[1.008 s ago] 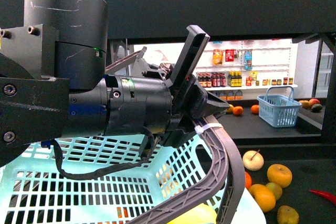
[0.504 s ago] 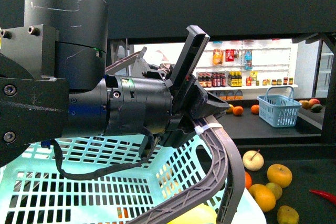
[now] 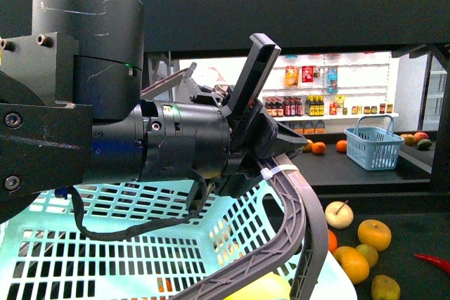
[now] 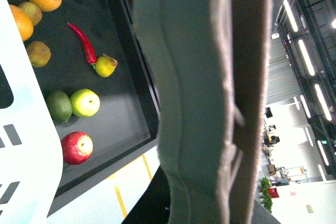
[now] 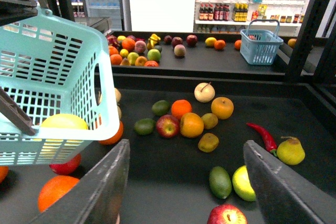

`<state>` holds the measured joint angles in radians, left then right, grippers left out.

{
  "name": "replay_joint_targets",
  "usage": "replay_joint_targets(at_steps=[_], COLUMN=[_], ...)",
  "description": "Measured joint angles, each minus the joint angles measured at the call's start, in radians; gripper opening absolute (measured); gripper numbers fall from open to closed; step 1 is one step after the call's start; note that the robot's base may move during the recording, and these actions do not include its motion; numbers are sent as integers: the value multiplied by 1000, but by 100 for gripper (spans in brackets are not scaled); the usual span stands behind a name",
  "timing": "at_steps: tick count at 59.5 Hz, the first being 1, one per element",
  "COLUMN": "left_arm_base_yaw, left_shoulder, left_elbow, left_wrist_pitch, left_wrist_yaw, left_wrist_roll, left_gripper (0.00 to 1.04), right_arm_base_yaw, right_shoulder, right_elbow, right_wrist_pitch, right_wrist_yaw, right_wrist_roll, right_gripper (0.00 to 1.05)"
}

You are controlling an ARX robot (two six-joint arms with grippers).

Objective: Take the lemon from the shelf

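Observation:
The lemon [image 5: 64, 121] shows as a bright yellow oval through the slotted wall of the pale turquoise basket [image 5: 47, 51]; it seems to lie inside. The front view catches it as a yellow patch [image 3: 271, 287] below the basket rim. My left gripper [image 3: 278, 142] is shut on the grey basket handle [image 3: 292, 201], which fills the left wrist view [image 4: 199, 98]. My right gripper [image 5: 186, 148] hangs open over the shelf's dark tier [image 5: 157, 182], to the right of the basket, with nothing between its fingers.
Loose fruit lies on the tier: oranges [image 5: 191, 124], red apples [image 5: 168, 126], a green fruit [image 5: 220, 181], a pear [image 5: 290, 150] and a red chili [image 5: 262, 136]. A small blue basket [image 5: 261, 45] stands on the back tier. Black frame posts [image 5: 310, 30] rise at the right.

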<state>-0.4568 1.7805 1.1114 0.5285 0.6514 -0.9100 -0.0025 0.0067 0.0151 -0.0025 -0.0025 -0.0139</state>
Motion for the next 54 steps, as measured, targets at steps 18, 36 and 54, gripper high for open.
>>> replay_joint_targets(at_steps=[18, 36, 54], left_arm_base_yaw=[-1, 106, 303], left_shoulder=[1, 24, 68], left_elbow=[0, 0, 3], left_wrist_pitch=[16, 243, 456], left_wrist_yaw=[-108, -310, -394], left_wrist_roll=[-35, -225, -423], left_gripper=[8, 8, 8], right_arm_base_yaw=[0, 0, 0], right_shoulder=[0, 0, 0], right_elbow=[0, 0, 0], right_wrist_pitch=[0, 0, 0], right_wrist_yaw=[0, 0, 0], right_wrist_roll=[2, 2, 2], right_gripper=[102, 102, 102])
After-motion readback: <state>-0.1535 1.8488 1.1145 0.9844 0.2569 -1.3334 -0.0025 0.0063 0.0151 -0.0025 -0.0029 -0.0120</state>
